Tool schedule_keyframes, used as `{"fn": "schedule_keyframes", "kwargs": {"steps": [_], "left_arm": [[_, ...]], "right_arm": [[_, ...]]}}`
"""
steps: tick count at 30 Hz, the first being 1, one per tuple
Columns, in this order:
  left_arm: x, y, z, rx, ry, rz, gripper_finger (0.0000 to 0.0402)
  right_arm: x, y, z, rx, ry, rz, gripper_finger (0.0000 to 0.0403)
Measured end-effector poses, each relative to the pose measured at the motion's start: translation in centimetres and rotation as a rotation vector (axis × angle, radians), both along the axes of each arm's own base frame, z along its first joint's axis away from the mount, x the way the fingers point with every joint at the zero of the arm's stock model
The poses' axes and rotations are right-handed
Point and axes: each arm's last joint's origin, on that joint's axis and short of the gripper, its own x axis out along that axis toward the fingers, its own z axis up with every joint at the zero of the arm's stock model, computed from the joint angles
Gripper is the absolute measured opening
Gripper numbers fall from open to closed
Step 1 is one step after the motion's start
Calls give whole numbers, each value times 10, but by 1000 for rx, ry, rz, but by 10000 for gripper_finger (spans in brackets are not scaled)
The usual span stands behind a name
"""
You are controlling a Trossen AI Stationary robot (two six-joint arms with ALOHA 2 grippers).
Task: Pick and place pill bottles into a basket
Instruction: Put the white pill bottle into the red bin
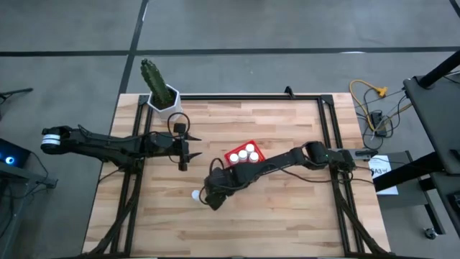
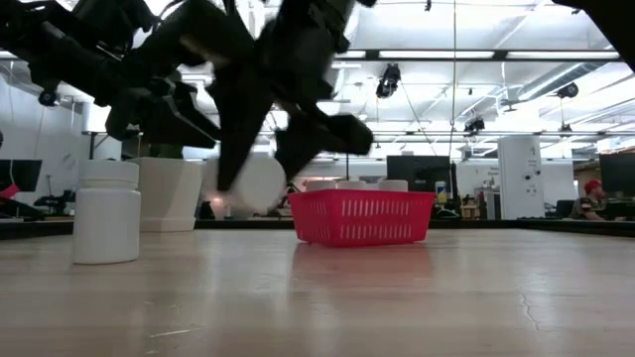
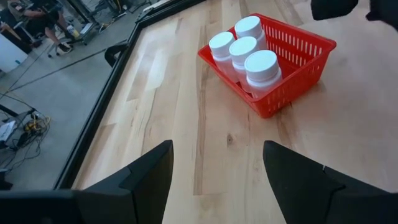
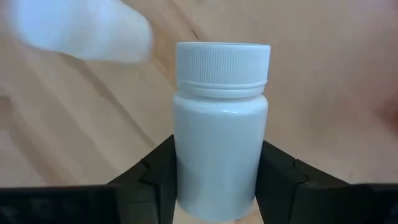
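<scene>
The right end effector (image 4: 217, 180) straddles one pill bottle (image 4: 221, 127). In the right wrist view the bottle fills the centre of the frame, upright, cap toward the top of the frame, with one dark finger against each flank of its body. The fingers are closed in to the bottle's width; whether they already bear on it with holding force cannot be told. A second, blurred white shape at the upper left of that frame cannot be identified.

In the high view the same end effector (image 1: 213, 198) sits lower centre of the frame, with a small white bottle (image 1: 195, 193) just to its left on the wooden surface (image 1: 287, 223). The basket (image 1: 233, 157) lies up and to the right of it, near. The bottle's long axis is vertical, square to the finger line, so the grasp is a side grasp on the body.

The basket holds four bottles (image 3: 244, 51), caps up, packed toward one side, as the left wrist view shows; part of the basket floor is free.

The left end effector (image 1: 183, 151) waits left of centre in the high view, fingers spread apart and holding nothing. The right arm is the nearer to the bottle; judged from this, the coming move is a lift and short carry to the basket.

In the low view, a further bottle (image 2: 107, 212) stands upright at the left, apart from the basket (image 2: 362, 218).
</scene>
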Motion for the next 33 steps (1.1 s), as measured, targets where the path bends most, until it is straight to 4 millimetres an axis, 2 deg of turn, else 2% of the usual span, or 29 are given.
{"fn": "schedule_keyframes", "kwargs": {"steps": [4, 9, 15, 23, 29, 33], "left_arm": [[0, 0, 0, -13, -5, 6, 231], [0, 0, 0, -19, -5, -9, 231], [4, -8, 10, -34, -28, -288, 231], [12, -9, 39, -18, -116, -334, 231], [15, -9, 49, -14, -144, -334, 231], [16, -9, 56, -28, -164, -324, 231]], "right_arm": [[1, -2, 23, -85, -27, 69, 147], [-12, -8, 56, -230, 13, 83, 147], [-32, -12, 90, -432, 7, 130, 147], [-49, -20, 104, -618, 58, 193, 147], [-73, -21, 110, -735, 114, 176, 147], [-95, -22, 125, -772, 74, 137, 147]]}}
